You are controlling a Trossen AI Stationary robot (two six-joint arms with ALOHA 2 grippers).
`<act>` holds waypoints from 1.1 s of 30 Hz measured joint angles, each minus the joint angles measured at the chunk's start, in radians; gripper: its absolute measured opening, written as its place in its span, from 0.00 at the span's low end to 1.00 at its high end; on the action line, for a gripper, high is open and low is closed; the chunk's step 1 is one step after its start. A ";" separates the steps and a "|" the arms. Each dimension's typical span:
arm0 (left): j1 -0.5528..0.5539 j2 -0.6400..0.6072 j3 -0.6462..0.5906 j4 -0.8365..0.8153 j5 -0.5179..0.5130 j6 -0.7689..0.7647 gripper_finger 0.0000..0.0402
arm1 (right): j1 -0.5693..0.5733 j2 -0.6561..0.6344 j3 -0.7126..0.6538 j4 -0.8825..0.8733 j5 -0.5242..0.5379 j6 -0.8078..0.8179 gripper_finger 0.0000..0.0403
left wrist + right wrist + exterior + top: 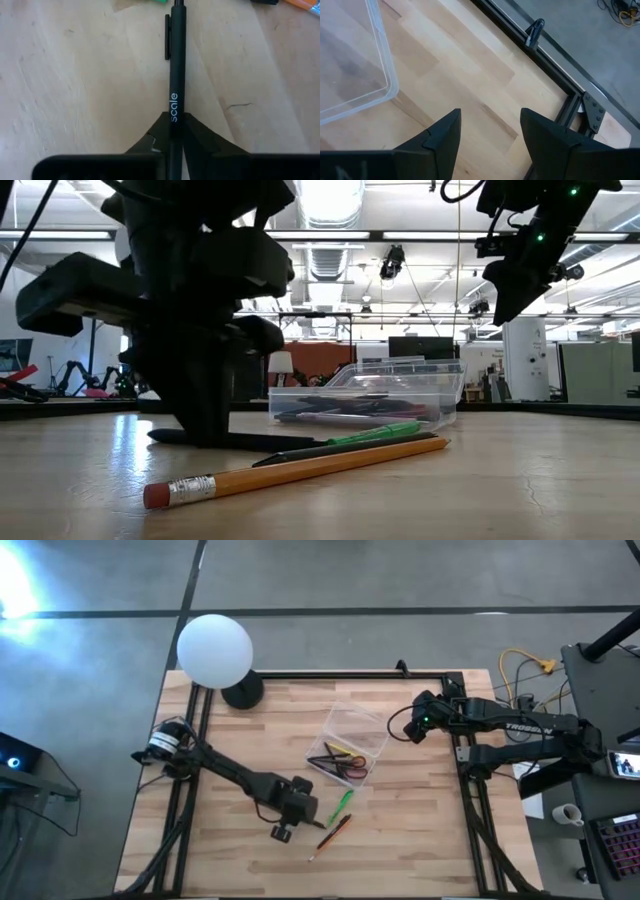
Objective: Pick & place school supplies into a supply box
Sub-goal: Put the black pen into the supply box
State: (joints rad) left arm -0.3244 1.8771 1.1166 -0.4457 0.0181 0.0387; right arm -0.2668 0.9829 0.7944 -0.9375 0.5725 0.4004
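The left end effector (172,137) pinches a black pen (176,60) on the bench (230,840), at seven o'clock from the clear supply box (350,745); the right end effector (490,132) hangs spread at three o'clock.

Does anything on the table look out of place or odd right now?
Nothing looks damaged or spilled. The supply box sits askew to the table edges, and a green marker and an orange pencil lie loose beside the left gripper, which is shut on a black pen.
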 joint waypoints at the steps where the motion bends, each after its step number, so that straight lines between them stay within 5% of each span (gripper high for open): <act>1: 0.005 0.001 0.004 -0.005 0.003 0.000 0.03 | 0.000 0.000 0.000 0.000 0.004 0.000 0.48; 14: 0.114 -0.045 0.218 -0.183 -0.020 -0.015 0.03 | -0.001 0.000 0.000 0.002 0.007 0.000 0.48; 23: 0.211 -0.064 0.322 -0.153 -0.028 0.012 0.02 | 0.000 0.000 0.000 -0.002 -0.007 0.011 0.48; 29: 0.266 -0.064 0.320 -0.146 -0.054 0.017 0.02 | 0.014 0.000 -0.007 -0.060 -0.329 -0.030 0.48; 33: 0.309 -0.050 0.305 -0.050 -0.053 0.038 0.03 | 0.071 -0.037 -0.046 -0.113 -0.420 -0.109 0.48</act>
State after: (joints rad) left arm -0.0150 1.8268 1.4220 -0.4957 -0.0352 0.0764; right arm -0.1961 0.9463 0.7483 -1.0500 0.1523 0.2915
